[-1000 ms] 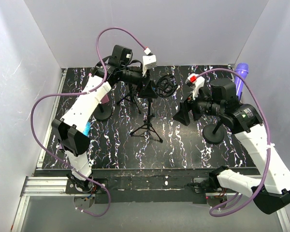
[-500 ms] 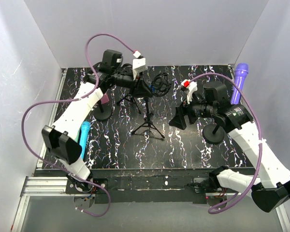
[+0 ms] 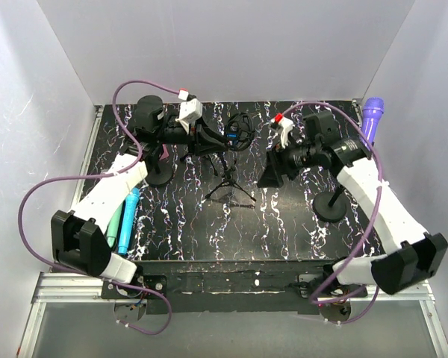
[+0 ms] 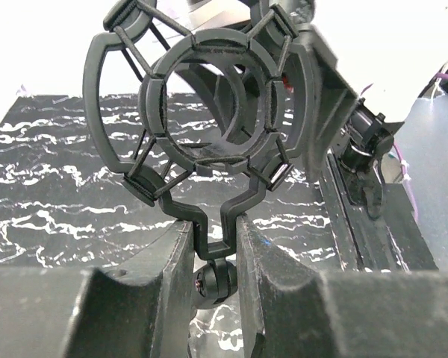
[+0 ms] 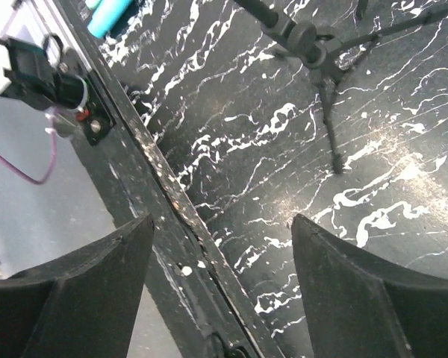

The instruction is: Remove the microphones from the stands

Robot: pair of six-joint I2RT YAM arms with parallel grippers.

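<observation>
- The left gripper (image 4: 215, 250) had just clamped tight on the stem of the empty shock mount (image 4: 209, 112), pinching just above its ball joint.
- Judgement: this steadied the tripod stand (image 3: 229, 183), though no microphone sat in that mount.
- The purple microphone (image 3: 371, 119) stood in its round-base stand (image 3: 332, 203) at far right, untouched.
- The right gripper (image 3: 271, 175) hung wide open and empty between the two stands.
- A second before, the left jaws were apart; the shock mount and tripod stand had since shifted left.

Robot lab cell for sure: white walls (image 3: 246, 45) box in a black marbled table (image 3: 284, 231), aluminium rail (image 3: 67, 287) at its near edge.
</observation>
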